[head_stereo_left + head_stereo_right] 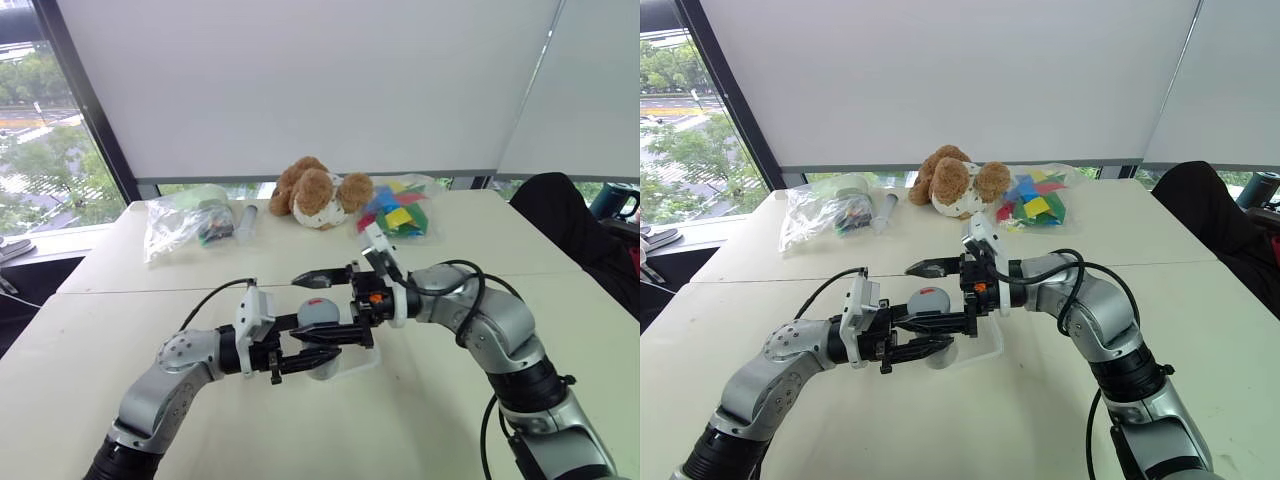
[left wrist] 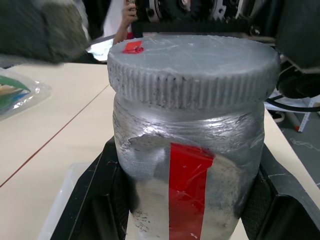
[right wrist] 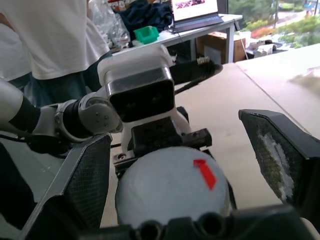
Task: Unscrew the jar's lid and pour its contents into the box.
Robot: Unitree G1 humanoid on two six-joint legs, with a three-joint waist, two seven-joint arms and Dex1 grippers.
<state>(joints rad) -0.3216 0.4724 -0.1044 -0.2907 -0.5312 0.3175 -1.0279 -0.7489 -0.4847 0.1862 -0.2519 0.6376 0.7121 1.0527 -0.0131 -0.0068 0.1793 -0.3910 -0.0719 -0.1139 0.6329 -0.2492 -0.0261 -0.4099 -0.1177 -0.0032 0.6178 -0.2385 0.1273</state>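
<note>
Step in hand, as I read it: get the lid (image 2: 192, 62) gripped for unscrewing; it's not gripped yet. Left gripper (image 1: 320, 348) is pinched tight on the jar (image 2: 187, 160), holding it upright over the near-centre of the table (image 1: 450, 420), just above the box (image 1: 985, 345). Right gripper (image 1: 335, 290) comes in from the right w/ fingers spread wide, one finger (image 3: 282, 155) on each side of the lid, neither pad touching. To do it well: centre the pads on the ribbed rim, not the flat top, close level & square, then twist w/o pulling sideways, since the left grip only clamps the body and a skewed pull could tilt the jar. Keep it over the box so anything spilled lands inside. Materials: jar is a silvery-grey cylinder, wrapped in crinkled tape-like skin, white label patch w/ red vertical stripe; prob. a bit slick under the pads. Lid is grey, round, flat-topped, fine vertical ribs round the edge (good purchase), small red mark on top. Box is shallow clear plastic w/ rounded corners, light, may slide if bumped. Contents can't be seen through the opaque wall.
</note>
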